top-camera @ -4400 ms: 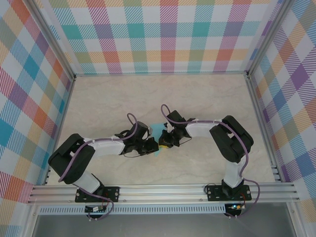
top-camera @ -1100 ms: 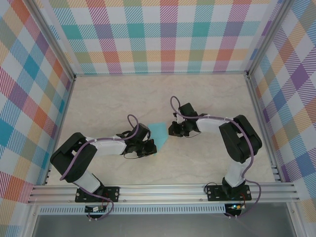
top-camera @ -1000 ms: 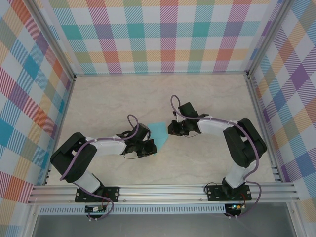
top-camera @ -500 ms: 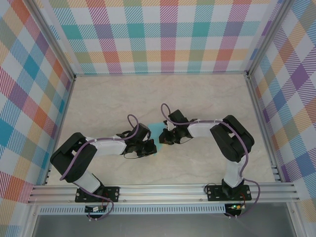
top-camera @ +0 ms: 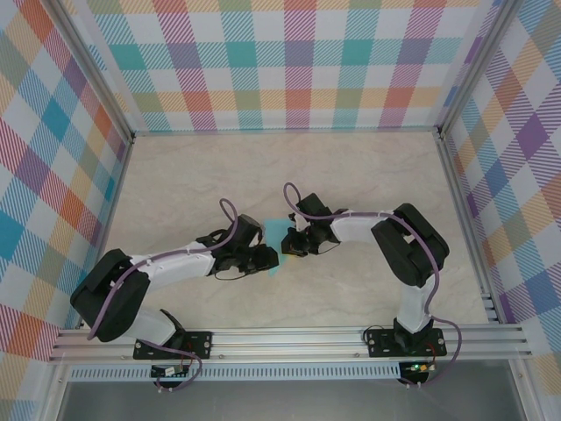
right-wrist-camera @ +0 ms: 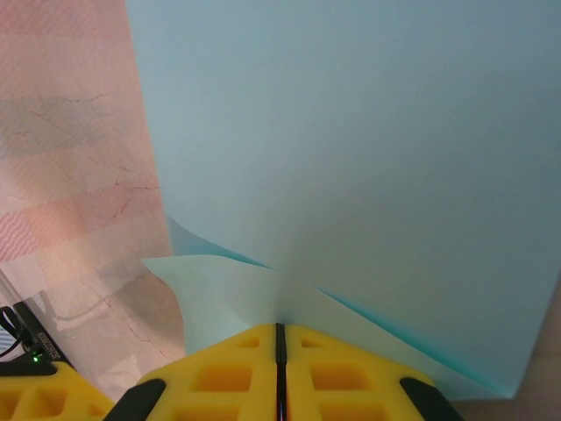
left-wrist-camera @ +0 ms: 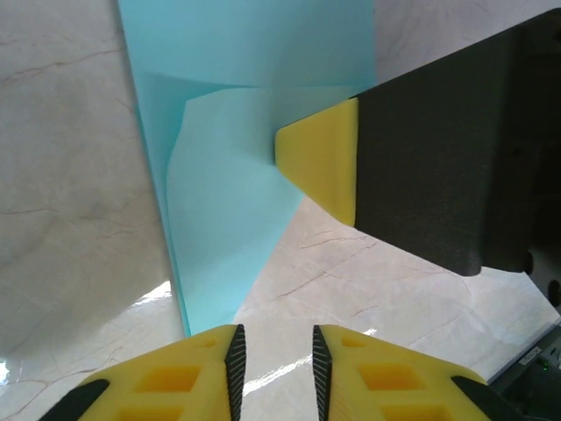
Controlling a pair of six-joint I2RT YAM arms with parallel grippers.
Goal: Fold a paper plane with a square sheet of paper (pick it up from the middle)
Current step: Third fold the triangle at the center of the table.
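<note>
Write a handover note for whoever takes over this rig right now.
Left gripper: jaws slightly apart, holding nothing, beside the pointed end of the square sheet of paper.
Right gripper: jaws shut on that sheet's edge.
Sheet: partly folded, creased flaps showing, between the grippers near the middle of the table.
Done: first folds. Left: the remaining folds.

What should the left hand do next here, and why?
Probably ease the left hand forward and slightly sideways to close on the near tip of the folded turquoise sheet. Its fingers stand apart with nothing between them, the tip lying just beside one finger, while the right hand is shut on the sheet's edge.
</note>
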